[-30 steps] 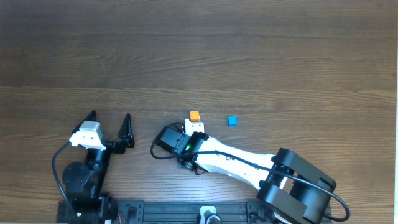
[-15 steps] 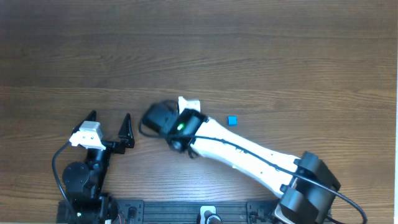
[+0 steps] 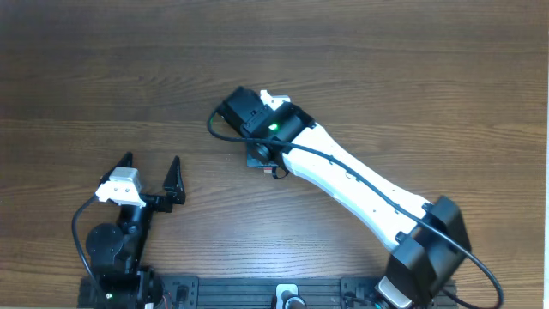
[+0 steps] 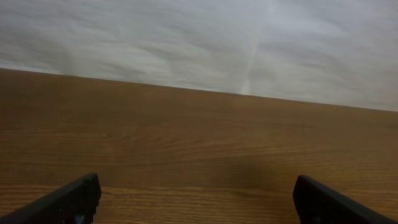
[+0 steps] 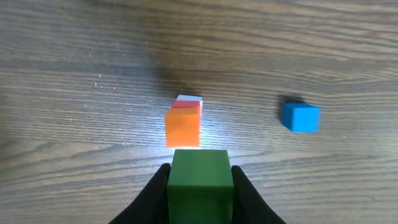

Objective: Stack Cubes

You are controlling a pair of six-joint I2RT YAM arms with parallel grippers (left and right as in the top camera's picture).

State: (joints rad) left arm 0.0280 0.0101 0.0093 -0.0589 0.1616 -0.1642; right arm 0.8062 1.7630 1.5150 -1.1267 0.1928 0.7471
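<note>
My right gripper [image 5: 199, 173] grips a green cube [image 5: 199, 188] between its fingers, above the table [image 5: 74, 74] near the orange cube [image 5: 182, 127]. The blue cube [image 5: 301, 117] sits well apart. My left gripper [image 3: 153, 160] is spread wide, holding nothing.

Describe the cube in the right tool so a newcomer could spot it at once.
Over the wooden table, find the right arm's tool. Pinched between its two black fingers is the green cube. It is the one cube that is gripped; the orange cube and the blue cube sit lower, untouched.
</note>
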